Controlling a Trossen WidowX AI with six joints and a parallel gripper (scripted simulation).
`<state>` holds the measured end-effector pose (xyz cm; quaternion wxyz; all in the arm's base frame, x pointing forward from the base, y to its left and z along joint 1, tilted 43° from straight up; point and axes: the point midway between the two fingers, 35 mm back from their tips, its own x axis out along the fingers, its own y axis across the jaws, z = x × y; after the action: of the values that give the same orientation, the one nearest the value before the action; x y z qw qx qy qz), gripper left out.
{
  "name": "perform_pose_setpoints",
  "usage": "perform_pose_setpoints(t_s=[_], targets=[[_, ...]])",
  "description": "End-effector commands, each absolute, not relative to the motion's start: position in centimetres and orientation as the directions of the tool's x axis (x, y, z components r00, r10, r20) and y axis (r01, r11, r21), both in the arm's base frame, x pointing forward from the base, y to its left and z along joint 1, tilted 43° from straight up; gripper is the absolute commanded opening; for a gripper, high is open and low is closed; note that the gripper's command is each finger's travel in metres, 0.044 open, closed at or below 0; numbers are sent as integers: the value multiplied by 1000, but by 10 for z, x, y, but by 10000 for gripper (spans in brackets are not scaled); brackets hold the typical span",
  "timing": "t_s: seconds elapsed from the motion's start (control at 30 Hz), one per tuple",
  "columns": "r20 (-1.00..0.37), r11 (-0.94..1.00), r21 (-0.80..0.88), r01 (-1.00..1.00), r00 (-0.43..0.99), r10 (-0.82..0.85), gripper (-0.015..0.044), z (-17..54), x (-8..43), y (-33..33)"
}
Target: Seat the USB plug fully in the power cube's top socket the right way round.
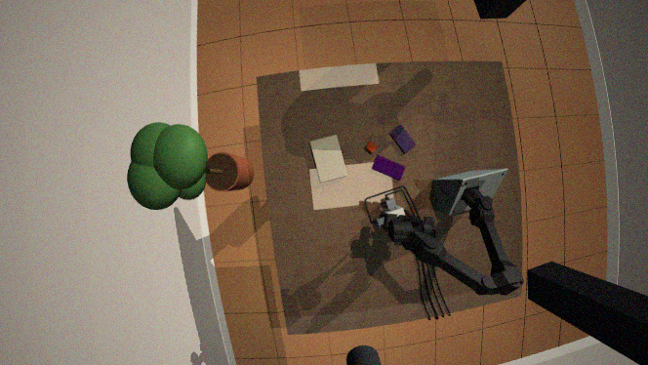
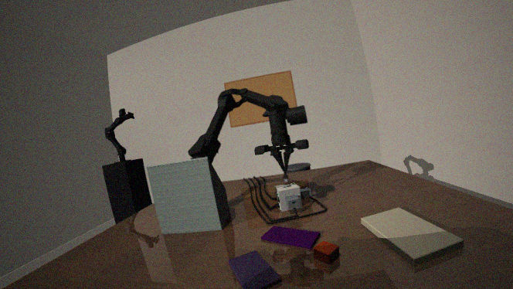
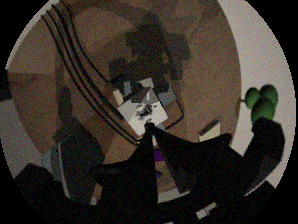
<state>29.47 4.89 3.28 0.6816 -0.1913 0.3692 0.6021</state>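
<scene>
The white power cube (image 1: 396, 213) (image 2: 283, 198) (image 3: 159, 115) stands upright on the table, with grey blocks plugged into its sides. My gripper (image 2: 286, 176) (image 3: 152, 131) points straight down over the cube's top. It is shut on the USB plug (image 2: 286, 180), a small pale piece showing just below the fingertips. The plug is upright and very close above the cube's top; I cannot tell whether its tip touches or enters the socket. In the wrist view the fingers hide the plug, and which way round it is cannot be made out. Dark socket marks show on the cube's top.
Black cables (image 2: 266, 222) (image 1: 424, 273) loop around the cube. A purple block (image 1: 388, 168) (image 2: 291, 236), a violet block (image 1: 402, 139) (image 2: 255, 269), an orange cube (image 1: 371, 147) (image 2: 327, 252) and a cream slab (image 1: 332, 161) (image 2: 411, 232) lie beyond. A tall pale box (image 2: 185, 197) stands beside the arm.
</scene>
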Motion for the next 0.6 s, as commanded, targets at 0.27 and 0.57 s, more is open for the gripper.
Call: perform_pose_setpoints(t_s=[0.27, 0.57], targets=[[-734, -24, -25, -999, 2, 679, 0, 32, 295, 49], [-734, -91, -87, -992, 2, 679, 0, 32, 295, 49]])
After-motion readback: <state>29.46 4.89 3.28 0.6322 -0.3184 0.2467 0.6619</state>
